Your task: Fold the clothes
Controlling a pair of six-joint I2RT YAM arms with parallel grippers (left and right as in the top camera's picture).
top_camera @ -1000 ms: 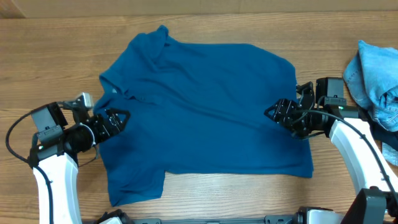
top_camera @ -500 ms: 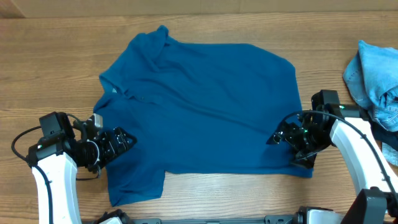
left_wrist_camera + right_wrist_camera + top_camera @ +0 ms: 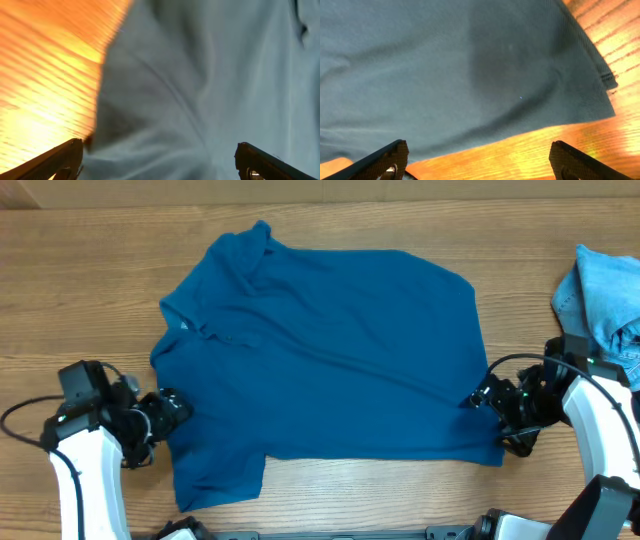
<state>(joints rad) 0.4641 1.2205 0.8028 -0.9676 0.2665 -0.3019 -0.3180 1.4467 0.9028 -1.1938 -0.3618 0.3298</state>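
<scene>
The clothes on the table are a large deep-blue shirt [image 3: 330,350], spread out flat with its collar at the far left, and a second, light-blue garment [image 3: 605,300] bunched at the right edge. My left gripper [image 3: 172,412] sits at the shirt's left edge and is open. In the left wrist view the shirt [image 3: 210,80] lies under the left gripper [image 3: 160,162], with nothing pinched. My right gripper [image 3: 492,418] is open at the shirt's front right corner. In the right wrist view the right gripper [image 3: 482,162] spans bare wood just off the shirt's hem [image 3: 470,65].
The wooden table [image 3: 90,270] shows around the shirt on all sides. The light-blue garment lies just behind my right arm [image 3: 600,410]. A sleeve of the shirt [image 3: 220,475] reaches toward the front edge at the left.
Both grippers have drawn back off the shirt toward the front and outward, to its edges. The right gripper's jaws have spread wider.
</scene>
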